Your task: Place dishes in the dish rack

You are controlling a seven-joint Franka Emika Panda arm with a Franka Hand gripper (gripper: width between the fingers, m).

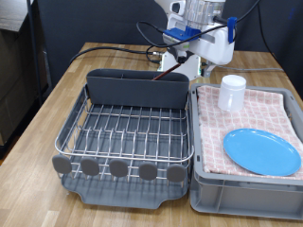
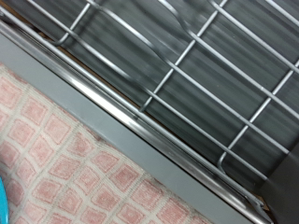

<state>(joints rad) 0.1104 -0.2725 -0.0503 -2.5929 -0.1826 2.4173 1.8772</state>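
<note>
The dish rack point(image 1: 123, 142) stands at the exterior view's left, a dark grey tray with a wire grid, round knobs in front and a tall cutlery bin point(image 1: 137, 90) at the back. A reddish-brown piece point(image 1: 170, 76), by its look the wooden spoon, shows at the bin's rim. The white cup point(image 1: 232, 92) and the light-blue plate point(image 1: 262, 151) sit on the pink checked cloth. My gripper point(image 1: 199, 62) hangs above the back, behind the bin and beside the cup; nothing shows between its fingers. The wrist view shows the rack's wires point(image 2: 187, 65), the cloth point(image 2: 75, 159) and a sliver of the plate point(image 2: 3, 201), no fingers.
The grey crate point(image 1: 213, 194) lined with the cloth stands against the rack's right side. Both rest on a wooden table point(image 1: 38, 123). Black cables point(image 1: 123, 49) trail across the table behind the rack. The robot's base stands at the back.
</note>
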